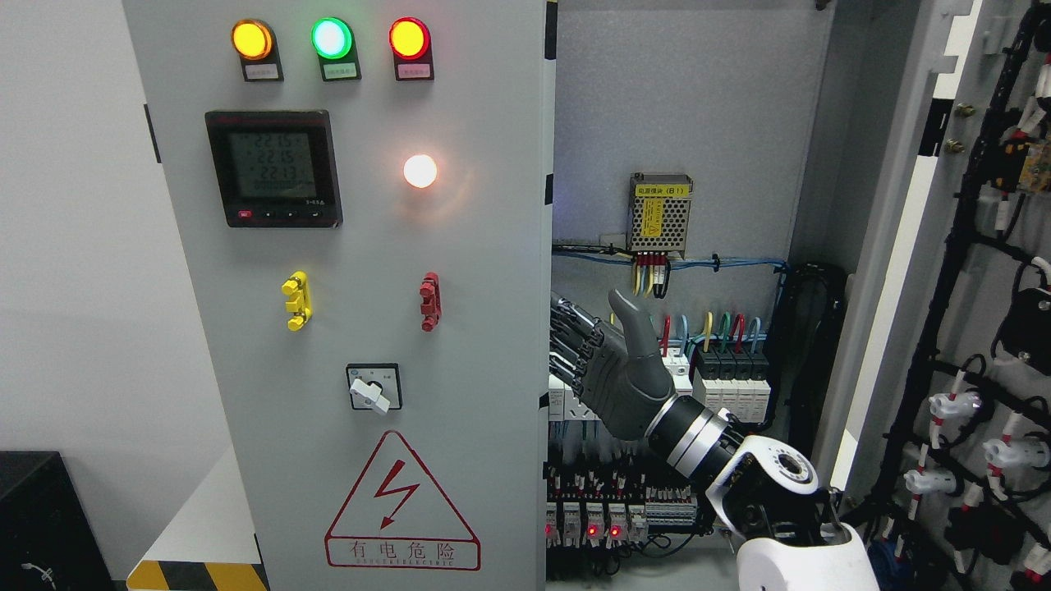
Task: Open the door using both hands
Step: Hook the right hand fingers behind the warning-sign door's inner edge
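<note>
Left door (361, 345) of the cabinet stood closed, filling the frame's left half, its free edge running vertically at centre. Right door (944, 271) was swung wide, exposing the wired interior (690, 246). Right arm (788, 509) rose from lower right, forearm angled up-left into the opening. Right hand (608, 365) sat just beside the closed door's edge, fingers (571, 328) extended toward it, thumb upright, gripping nothing. Clear space remained between hand and breakers (731, 369). Left arm unseen.

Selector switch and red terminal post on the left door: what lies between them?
Nothing; in the head view, bare grey panel separates the selector switch from the red terminal post.
</note>
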`<state>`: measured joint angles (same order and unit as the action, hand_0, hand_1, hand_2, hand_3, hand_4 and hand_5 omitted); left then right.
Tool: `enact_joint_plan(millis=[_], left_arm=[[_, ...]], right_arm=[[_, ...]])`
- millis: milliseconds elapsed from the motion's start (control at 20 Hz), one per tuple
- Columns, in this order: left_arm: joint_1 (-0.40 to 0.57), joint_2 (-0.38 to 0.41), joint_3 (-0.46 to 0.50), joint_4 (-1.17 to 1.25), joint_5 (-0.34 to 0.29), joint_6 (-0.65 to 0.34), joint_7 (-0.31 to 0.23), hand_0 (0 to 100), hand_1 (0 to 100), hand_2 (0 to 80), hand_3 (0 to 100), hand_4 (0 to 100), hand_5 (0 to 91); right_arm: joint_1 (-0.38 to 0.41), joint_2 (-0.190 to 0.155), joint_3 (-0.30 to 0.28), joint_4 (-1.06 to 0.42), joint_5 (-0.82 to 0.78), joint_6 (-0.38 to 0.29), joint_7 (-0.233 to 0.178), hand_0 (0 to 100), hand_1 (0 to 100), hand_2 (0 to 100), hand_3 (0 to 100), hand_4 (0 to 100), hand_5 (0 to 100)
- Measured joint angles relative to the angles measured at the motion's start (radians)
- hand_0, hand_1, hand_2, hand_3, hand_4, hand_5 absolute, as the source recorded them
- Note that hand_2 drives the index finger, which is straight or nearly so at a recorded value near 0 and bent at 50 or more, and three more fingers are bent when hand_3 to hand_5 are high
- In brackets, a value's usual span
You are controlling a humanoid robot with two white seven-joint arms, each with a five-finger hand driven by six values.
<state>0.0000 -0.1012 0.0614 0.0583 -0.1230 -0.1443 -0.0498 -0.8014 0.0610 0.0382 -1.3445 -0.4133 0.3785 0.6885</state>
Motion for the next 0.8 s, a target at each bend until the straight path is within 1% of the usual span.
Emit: enact_joint_plan(millis=[401, 651, 801], left_arm=[[0.000, 0.000, 0.000, 0.000, 0.000, 0.000, 0.000, 0, 0, 0.0, 0, 0, 0.0], [0.000, 0.000, 0.000, 0.000, 0.000, 0.000, 0.000, 0, 0, 0.0, 0, 0, 0.0], [0.000, 0.000, 0.000, 0.000, 0.000, 0.000, 0.004, 0, 0, 0.0, 0, 0, 0.0]], right_arm=[[-0.003, 0.000, -0.016, 0.004, -0.002, 0.010, 0.033, 0, 0, 0, 0, 0, 0], [-0.004, 0.000, -0.019, 0.006, -0.003, 0.023, 0.035, 0, 0, 0, 0, 0, 0], [-0.004, 0.000, -0.020, 0.006, -0.003, 0.029, 0.043, 0, 0, 0, 0, 0, 0]])
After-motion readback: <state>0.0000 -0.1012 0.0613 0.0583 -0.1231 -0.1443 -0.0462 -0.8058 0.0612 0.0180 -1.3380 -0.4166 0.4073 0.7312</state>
